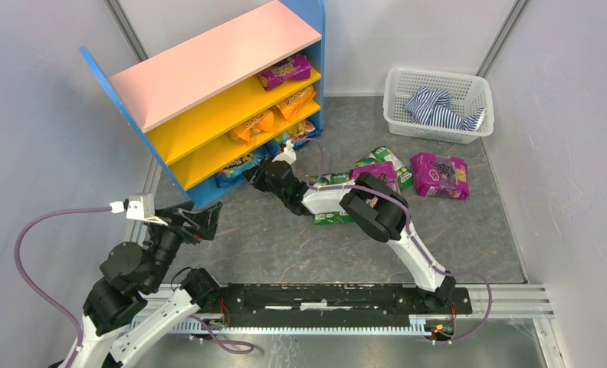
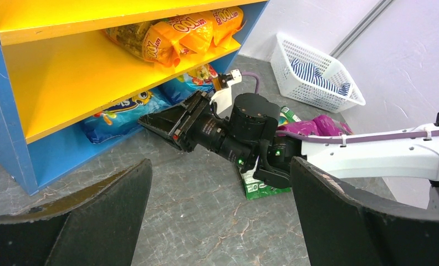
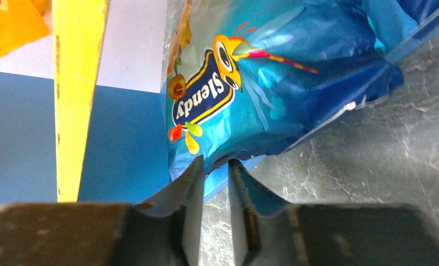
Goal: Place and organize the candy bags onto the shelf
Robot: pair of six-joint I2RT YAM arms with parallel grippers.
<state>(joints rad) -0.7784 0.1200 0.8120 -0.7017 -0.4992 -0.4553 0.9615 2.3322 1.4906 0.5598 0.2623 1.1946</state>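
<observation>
Grey floor (image 1: 285, 245): two purple candy bags (image 1: 438, 175); left jaws wide, right jaws narrow.

Black cylindrical motor housings join white link shells on the left arm (image 1: 132, 268), lower left, and the right arm (image 1: 377, 215), centre; a lilac cable (image 1: 70, 211) trails from a white wrist camera (image 1: 138, 205), the left tool (image 1: 205, 218) has matte black wedge fingers (image 2: 95, 221), and green lights (image 2: 241, 161) dot the right arm's wrist.

Top external: high behind the arm bases, looking down over the whole floor and the shelf (image 1: 216, 61). Left wrist: low and near, facing its lower boards. Right wrist: very close on the bottom blue bag (image 3: 272, 94), shared by all three.
</observation>
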